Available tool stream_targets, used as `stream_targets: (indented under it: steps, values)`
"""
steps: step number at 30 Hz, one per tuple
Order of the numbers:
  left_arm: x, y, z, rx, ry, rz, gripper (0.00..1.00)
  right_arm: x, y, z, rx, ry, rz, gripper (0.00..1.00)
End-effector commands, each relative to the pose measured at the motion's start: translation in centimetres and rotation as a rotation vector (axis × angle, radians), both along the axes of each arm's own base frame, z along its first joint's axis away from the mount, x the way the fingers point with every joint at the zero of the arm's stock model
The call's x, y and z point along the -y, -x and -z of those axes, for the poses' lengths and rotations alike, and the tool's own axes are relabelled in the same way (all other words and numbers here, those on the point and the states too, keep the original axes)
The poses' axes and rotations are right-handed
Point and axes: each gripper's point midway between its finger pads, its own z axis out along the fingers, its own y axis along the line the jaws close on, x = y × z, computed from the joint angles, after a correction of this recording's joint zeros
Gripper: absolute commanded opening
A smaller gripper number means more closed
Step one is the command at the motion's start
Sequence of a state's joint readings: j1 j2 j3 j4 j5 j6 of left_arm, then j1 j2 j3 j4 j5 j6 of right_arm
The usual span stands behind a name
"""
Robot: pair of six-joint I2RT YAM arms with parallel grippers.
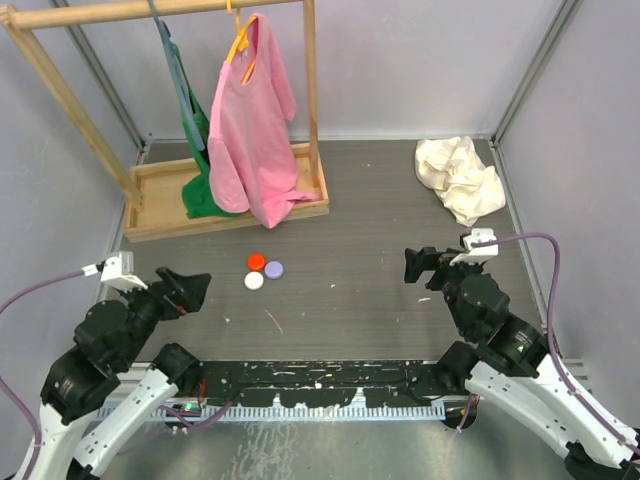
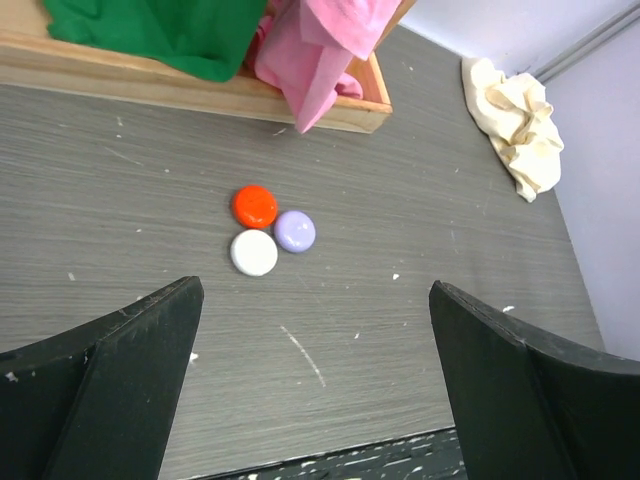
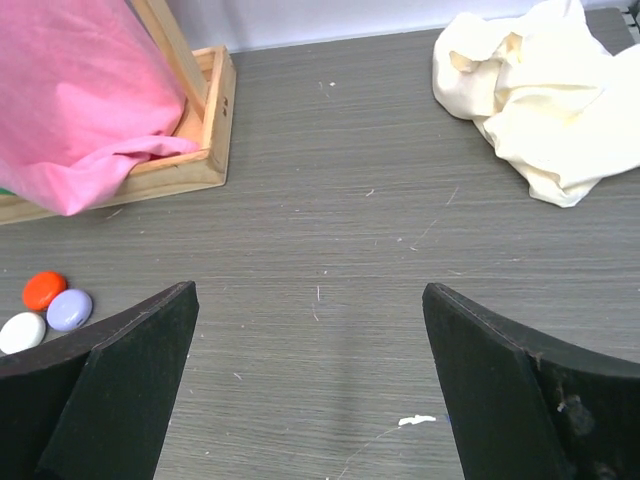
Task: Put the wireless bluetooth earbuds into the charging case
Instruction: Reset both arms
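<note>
Left gripper point(image 2: 315, 290) and right gripper point(image 3: 310, 290) hang with jaws wide, ready to reach in, while the red case point(image 2: 254, 206), lilac case point(image 2: 295, 231) and white case point(image 2: 254, 252) (clustered, touching) lie ahead between the left's jaws.

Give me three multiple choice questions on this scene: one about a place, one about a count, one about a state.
1. Where do the cases lie?
A on the table, before the tray
B inside the tray
C in a gripper
2. How many cases?
A two
B three
C five
3. How are the left gripper and right gripper?
A both open, empty
B both shut
C one holds a case
Answers: 1 A, they sit on bare table near the tray's front wall. 2 B, one red, one lilac, one white. 3 A, each wrist view shows the fingers spread with nothing between.
</note>
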State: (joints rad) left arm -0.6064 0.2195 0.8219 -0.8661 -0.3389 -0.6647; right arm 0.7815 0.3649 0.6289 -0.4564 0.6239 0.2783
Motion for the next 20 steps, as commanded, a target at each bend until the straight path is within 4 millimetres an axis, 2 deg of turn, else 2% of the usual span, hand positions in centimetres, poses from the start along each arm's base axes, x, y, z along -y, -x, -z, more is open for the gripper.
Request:
stream_targets:
  steps: [1, 6, 12, 20]
  values:
    - [-2.0, 1.5, 0.3, 0.052, -0.075, -0.009, 0.98, 1.1, 0.1, -0.9, 0.016, -0.075, 0.067, 1.00]
    - [-2.5, 1.6, 0.4, 0.159, -0.093, 0.002, 0.98, 1.2, 0.2, -0.7, 0.013, -0.083, 0.073, 1.00]
    - [-2.5, 1.0, 1.7, 0.111, -0.142, -0.012, 0.98, 1.9, 0.5, -0.8, 0.016, -0.097, 0.096, 1.00]
    - [-2.7, 1.2, 1.7, 0.136, -0.135, -0.013, 0.98, 1.9, 0.7, -1.5, 0.037, -0.098, 0.079, 1.00]
